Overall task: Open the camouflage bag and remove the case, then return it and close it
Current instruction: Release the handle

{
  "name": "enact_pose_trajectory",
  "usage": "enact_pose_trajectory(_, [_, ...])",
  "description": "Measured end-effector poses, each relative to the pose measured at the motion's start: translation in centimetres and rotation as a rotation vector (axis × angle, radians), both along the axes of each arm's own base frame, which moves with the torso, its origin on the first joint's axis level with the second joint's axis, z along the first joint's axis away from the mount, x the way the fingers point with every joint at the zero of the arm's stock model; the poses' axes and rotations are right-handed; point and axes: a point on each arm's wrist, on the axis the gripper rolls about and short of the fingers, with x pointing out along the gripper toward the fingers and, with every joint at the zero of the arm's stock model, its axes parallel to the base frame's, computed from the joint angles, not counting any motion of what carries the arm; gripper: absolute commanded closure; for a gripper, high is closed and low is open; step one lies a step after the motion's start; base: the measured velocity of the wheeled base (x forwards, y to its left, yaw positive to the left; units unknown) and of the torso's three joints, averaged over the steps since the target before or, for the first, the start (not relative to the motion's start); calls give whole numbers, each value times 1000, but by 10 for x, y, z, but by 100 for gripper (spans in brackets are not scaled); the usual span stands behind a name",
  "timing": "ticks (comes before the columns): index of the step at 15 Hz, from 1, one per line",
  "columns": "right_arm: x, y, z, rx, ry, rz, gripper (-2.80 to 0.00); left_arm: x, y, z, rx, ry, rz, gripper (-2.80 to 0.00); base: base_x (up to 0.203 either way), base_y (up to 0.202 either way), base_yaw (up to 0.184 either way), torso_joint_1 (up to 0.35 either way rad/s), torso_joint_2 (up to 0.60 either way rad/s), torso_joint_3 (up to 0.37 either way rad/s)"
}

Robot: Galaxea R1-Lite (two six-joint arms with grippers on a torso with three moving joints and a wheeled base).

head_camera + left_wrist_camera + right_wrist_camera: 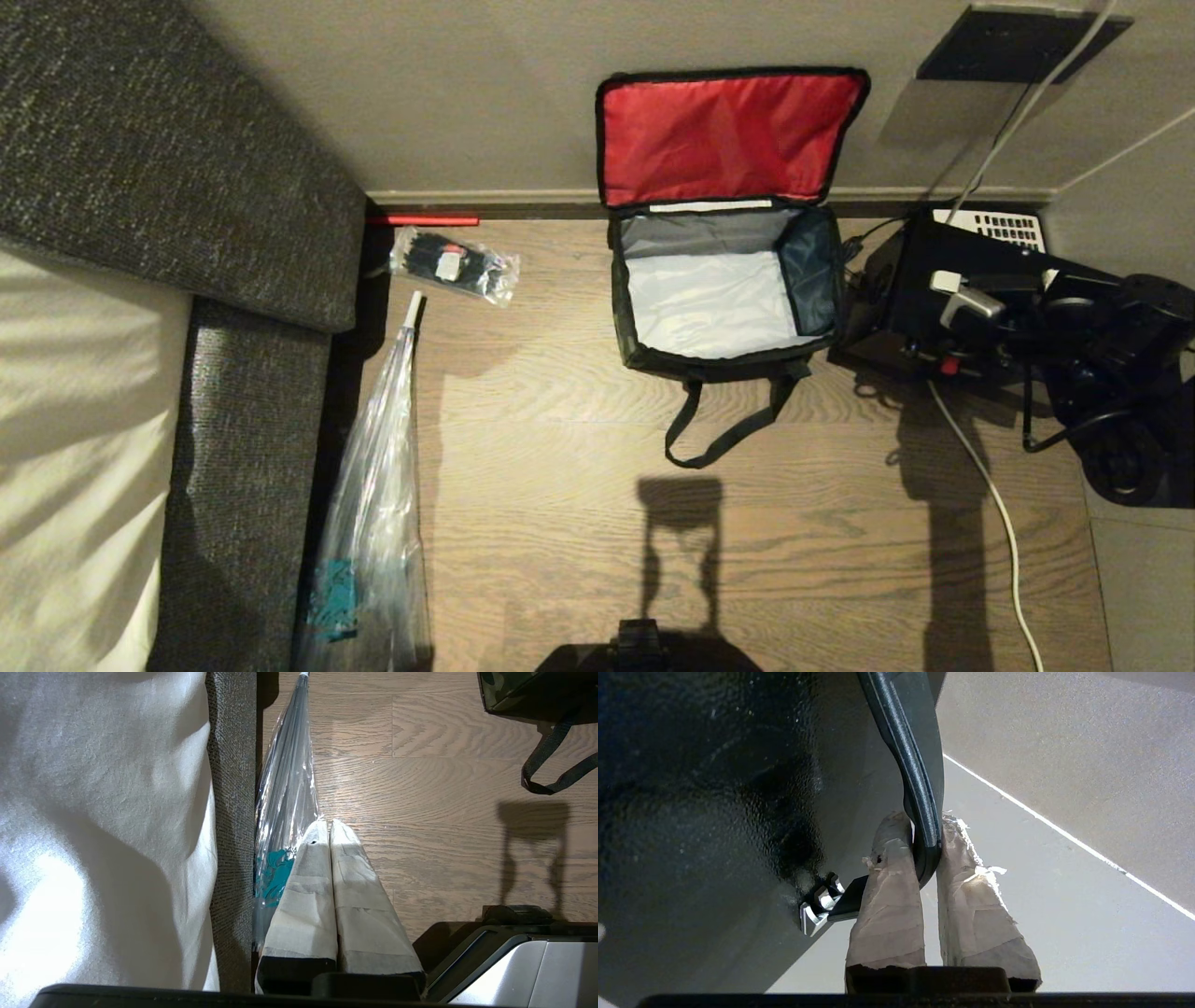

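Observation:
The camouflage bag (719, 289) stands open on the wood floor against the wall. Its red-lined lid (728, 135) leans back and its silver-grey inside holds nothing. Just right of the bag, the black case (910, 280) hangs from my right gripper (966, 301). In the right wrist view the taped fingers (887, 877) are shut on the case's black handle (920, 788), beside its glossy speckled face (714, 788). My left gripper (329, 823) is parked and shut above the floor. The bag's corner (514, 690) and strap (551, 765) show in that view.
A grey sofa with a white cushion (140, 373) fills the left side. Beside it lie a long clear folded umbrella (373, 523) and a packet of black ties (453, 264). A white power strip and a white cable (990, 495) are on the right.

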Motion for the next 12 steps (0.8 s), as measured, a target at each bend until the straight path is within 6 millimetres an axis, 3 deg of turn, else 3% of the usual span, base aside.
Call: enact_pose_trajectory(12, [19, -9, -34, 24, 60, -14, 0, 0, 0, 0, 0, 0, 0, 0, 0, 0, 0, 0, 0, 0])
